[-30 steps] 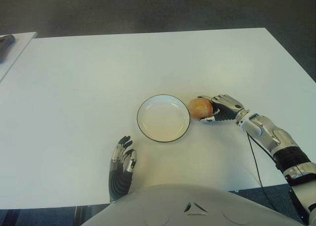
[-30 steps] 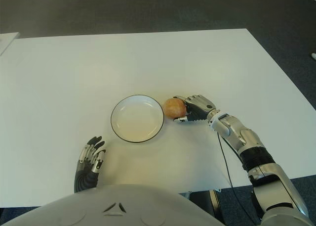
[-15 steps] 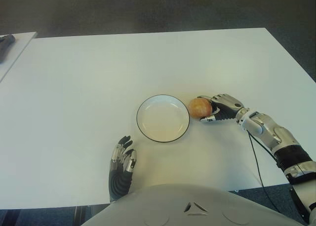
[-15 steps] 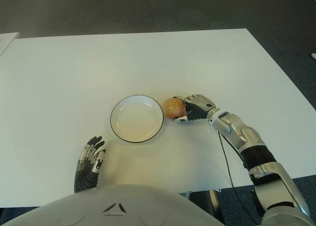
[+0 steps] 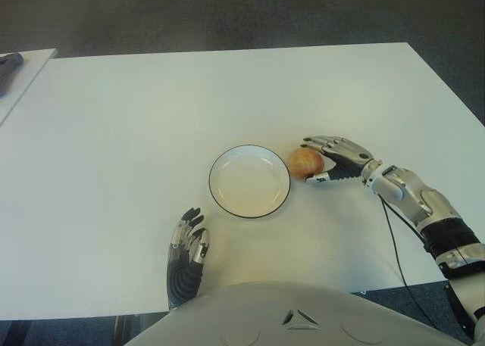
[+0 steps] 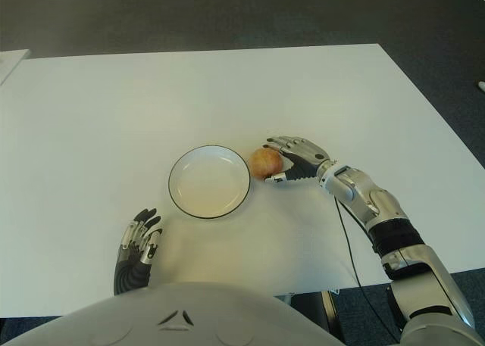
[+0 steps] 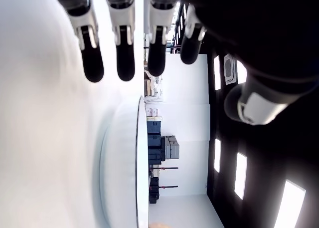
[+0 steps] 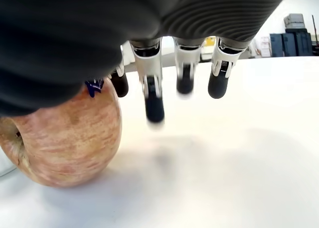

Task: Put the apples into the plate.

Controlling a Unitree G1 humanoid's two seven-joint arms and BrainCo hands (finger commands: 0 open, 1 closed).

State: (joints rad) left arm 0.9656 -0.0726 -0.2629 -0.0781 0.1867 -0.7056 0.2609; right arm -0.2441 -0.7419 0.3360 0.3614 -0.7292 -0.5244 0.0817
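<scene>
Eye views: apple (image 5: 305,161) on counter (image 5: 114,134), just right of empty plate (image 5: 249,181), outside rim. Right robot hand (image 5: 335,158) beside apple, fingers spread, positioned for side grasp. Left robot hand (image 5: 186,255) idle near counter's front edge.
Right wrist view: fingers (image 8: 153,83) extended, apple (image 8: 62,140) ungripped on counter.
Left wrist view: fingers (image 7: 124,48) relaxed, empty.

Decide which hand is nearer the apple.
Right. The right hand is against the apple, fingers open around it; the left hand shows far off, near the table's front edge.
</scene>
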